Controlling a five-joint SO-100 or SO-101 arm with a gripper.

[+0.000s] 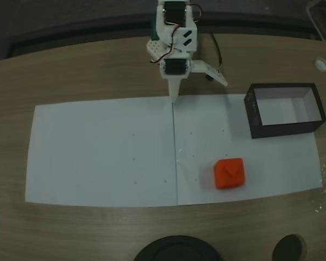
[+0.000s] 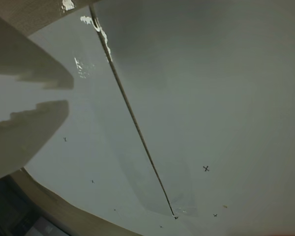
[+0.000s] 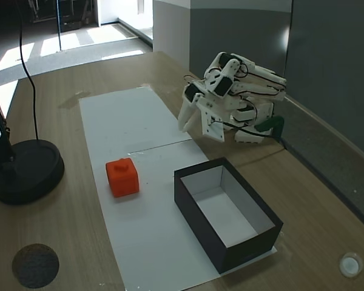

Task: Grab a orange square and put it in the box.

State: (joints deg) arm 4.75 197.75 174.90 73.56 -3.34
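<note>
White paper [image 1: 98, 152] covers the desk [image 1: 70, 76]; orange square [image 1: 230, 173] sits at seven o'clock from the box [image 1: 284, 110]; claw [image 1: 198, 87] shut, empty.

Wood-grain table [image 1: 98, 76], matt white paper sheets [image 1: 103, 152], white plastic gripper [image 1: 198, 87], matt black box [image 3: 227, 212]

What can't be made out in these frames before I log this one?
- Box: in a fixed view, its near wall hides part of the floor.
- Orange square: its far and under sides face away in both fixed views.
- Gripper: blurred and cut by the left edge in the wrist view.
- Paper marks: too small to read.
</note>
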